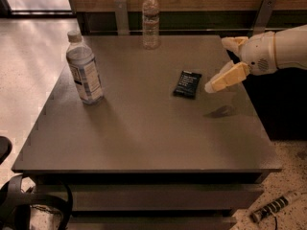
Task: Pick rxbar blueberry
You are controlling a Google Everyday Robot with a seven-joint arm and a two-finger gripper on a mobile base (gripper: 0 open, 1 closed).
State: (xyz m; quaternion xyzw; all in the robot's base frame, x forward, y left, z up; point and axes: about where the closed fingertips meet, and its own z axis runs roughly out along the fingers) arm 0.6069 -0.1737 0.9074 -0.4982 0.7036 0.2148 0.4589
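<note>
Clear plastic water bottle (84, 68), white-capped and labelled, stands upright near the left edge of the dark brown tabletop (144, 138). A second, slimmer water bottle (150, 20) stands upright at the far edge, well apart from the first. Right of centre the rxbar blueberry (187, 84) lies flat on the tabletop in its dark wrapper, pale text facing up, with nothing touching it. Just to its right the gripper (217, 65) hovers above the tabletop at the end of a white arm reaching in from the right. Its jaws are spread apart and hold nothing, the lower fingertip close beside the bar's right edge. The gripper's shadow (220, 111) falls on the tabletop below it.
</note>
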